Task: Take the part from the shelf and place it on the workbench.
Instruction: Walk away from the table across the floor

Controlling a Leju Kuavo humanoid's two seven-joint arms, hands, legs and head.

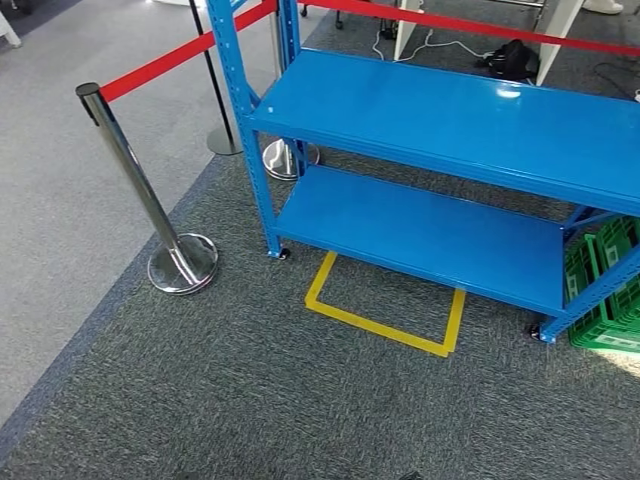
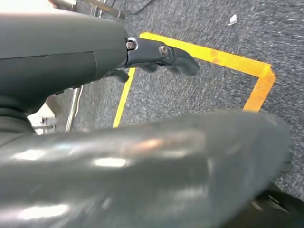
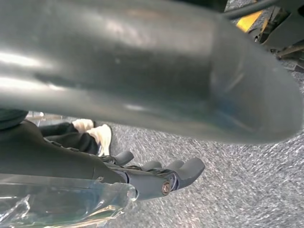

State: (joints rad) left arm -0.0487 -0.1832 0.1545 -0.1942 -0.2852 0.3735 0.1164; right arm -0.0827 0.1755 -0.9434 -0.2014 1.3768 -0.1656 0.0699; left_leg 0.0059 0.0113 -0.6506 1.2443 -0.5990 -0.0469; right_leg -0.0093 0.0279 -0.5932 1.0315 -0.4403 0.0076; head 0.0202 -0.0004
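Blue steel shelf [image 1: 453, 120] stands ahead of the robot, well above and forward of both hanging hands, and both of its boards in the head view lie bare; the part is not to be seen on them, so where it sits I cannot tell. Grey carpet [image 1: 226, 400] runs beneath. A yellow tape square [image 1: 389, 325] lies on the carpet at the shelf's foot, probably marking where the robot should stand to reach in; the same tape [image 2: 218, 57] lies just beyond the left hand's fingertips. A chrome post [image 1: 151, 210] with its red belt fences the area. Green crates [image 1: 604, 290] sit beside the shelf's far end.

The left hand [image 2: 157, 54] hangs with its fingers loosely extended and holds nothing. The right hand [image 3: 161, 178] likewise hangs slack and empty, fingers apart over carpet, with a person's shoe [image 3: 102, 135] behind it.
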